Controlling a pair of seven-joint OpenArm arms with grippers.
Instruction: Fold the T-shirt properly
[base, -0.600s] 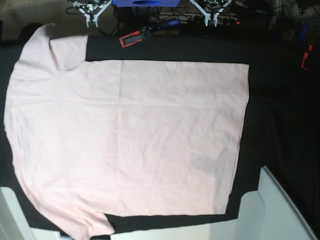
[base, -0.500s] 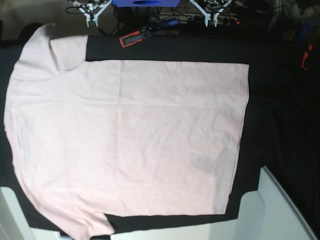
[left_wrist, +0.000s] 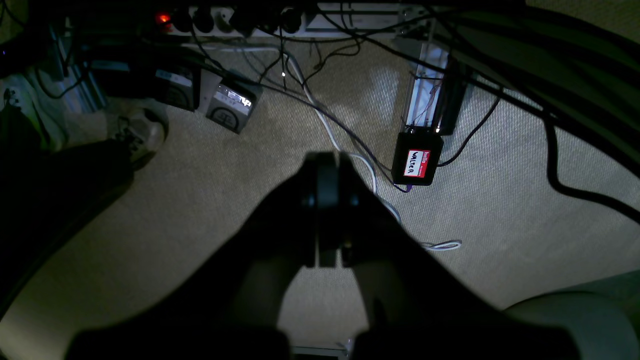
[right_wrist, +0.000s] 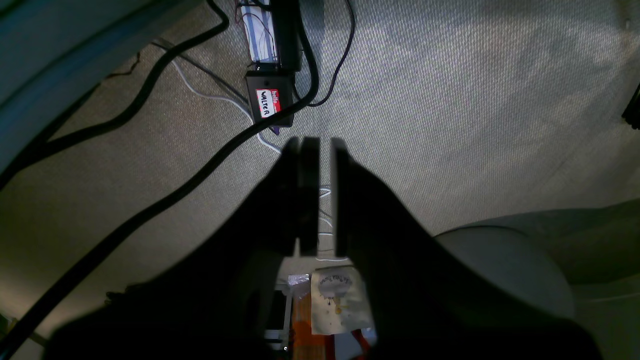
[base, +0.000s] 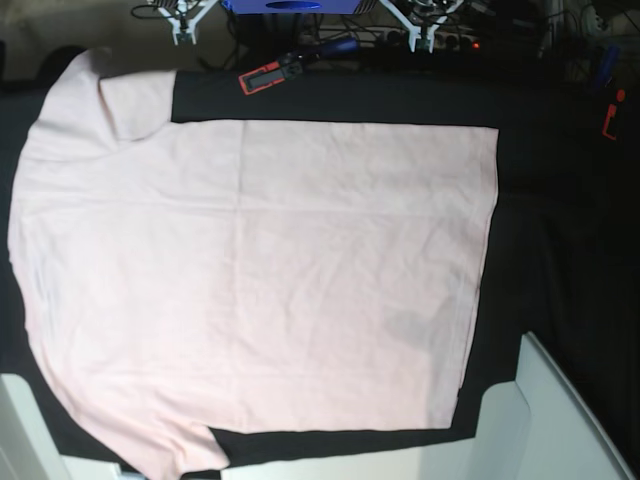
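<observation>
Base view first: nearest us we see white panels (base: 545, 410) at the lower corners, over the black cloth (base: 560, 240). On that cloth the pink shirt (base: 250, 270) lies flat, plain side up, collar end toward the view's left and hem toward the right. One sleeve points to the near edge and the other to the far left corner. Past the shirt, by the far edge, a red and black tool (base: 262, 76) rests on the cloth. No arm reaches over the shirt.

Left wrist view: we see the left gripper (left_wrist: 327, 210) as a dark outline with its jaws pressed together and nothing between them. Below it lies beige carpet (left_wrist: 210, 200), with a black box (left_wrist: 417, 162) bearing a name sticker and cables beyond.

Right wrist view: the right gripper (right_wrist: 320, 200) shows a thin slit between its jaws, pinching nothing, above the same carpet and box.
</observation>
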